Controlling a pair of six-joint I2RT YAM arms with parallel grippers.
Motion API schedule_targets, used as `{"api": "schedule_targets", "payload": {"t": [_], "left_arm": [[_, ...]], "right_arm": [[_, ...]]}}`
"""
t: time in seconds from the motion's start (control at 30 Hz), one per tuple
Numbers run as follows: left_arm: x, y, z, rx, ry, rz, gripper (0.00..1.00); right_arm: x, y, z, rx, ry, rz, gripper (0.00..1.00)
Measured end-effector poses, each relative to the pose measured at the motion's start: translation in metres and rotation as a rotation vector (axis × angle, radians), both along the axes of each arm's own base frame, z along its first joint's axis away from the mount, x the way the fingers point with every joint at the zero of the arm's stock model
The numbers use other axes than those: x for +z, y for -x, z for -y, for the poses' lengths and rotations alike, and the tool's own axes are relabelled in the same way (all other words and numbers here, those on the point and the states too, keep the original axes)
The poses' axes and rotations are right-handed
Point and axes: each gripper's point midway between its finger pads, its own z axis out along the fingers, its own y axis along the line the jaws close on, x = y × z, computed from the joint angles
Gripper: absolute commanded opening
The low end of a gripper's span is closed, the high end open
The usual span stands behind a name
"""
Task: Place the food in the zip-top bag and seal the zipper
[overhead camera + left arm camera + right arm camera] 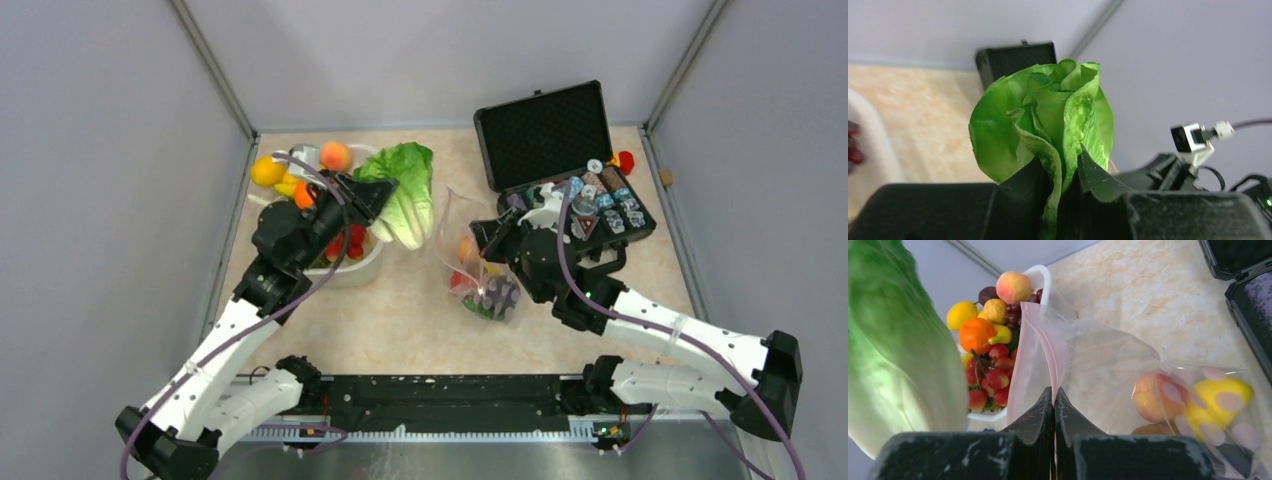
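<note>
Arms rise from a black rail at the near edge and reach out over the marbled tabletop. On the right side, the right gripper has its jaws pressed fully together on the rim of the zip-top bag. It pinches the clear film right by the pink zipper; the wrist view shows the two black fingers meeting with the film between them. The bag lies on the table between the two arms, its mouth raised toward the far side and gaping. Inside it, at the near end, sit a peach, a yellow fruit and some darker pieces I cannot make out. Left of the bag, the left gripper is closed part-way on the leaves at the lettuce's side, holding it in the air with its pale base hanging free. The lettuce hangs just beside the bag's mouth, over the right rim of the white basin, and from the right wrist it hides only a small part of that basin. The basin holds more toy fruit, among them a second peach. Just behind the right gripper an open black case stands, chips and dice in its tray, close to the bag's right edge
</note>
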Motion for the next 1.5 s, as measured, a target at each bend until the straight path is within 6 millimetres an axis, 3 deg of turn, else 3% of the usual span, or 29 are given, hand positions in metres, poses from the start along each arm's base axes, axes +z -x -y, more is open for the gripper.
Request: {"api": "schedule_targets", "payload": {"t": [0.1,0.2,0.57,0.87,1.23,1.5], "left_arm": [[-0.02,0.011,0.026,-0.056,0.031,-0.019,0.0],[-0.031,0.014,0.039,-0.064,0.064,-0.013,0.0],[-0.003,0.009,0.039,-0.003,0.222,0.122,0.0],[-0.038,-0.001,0.066,-0.003,0.174,0.123,0.0],[-0.029,0.016,0.076,0.105,0.111,0.228,0.0],[-0.041,0.019,0.077,0.232,0.026,0.25,0.0]], "right_arm": [[0.002,-0.004,-0.005,-0.017,-0.042,-0.006,0.0],[-0.002,-0.008,-0.009,-0.032,-0.066,-0.022,0.0],[0.004,-0.012,-0.014,-0.055,-0.135,-0.025,0.0],[0.007,-0.009,-0.018,-0.03,-0.165,-0.034,0.0],[0.016,-0.004,-0.006,-0.062,-0.253,-0.052,0.0],[0.014,-0.004,0.0,-0.087,-0.254,-0.062,0.0]]}}
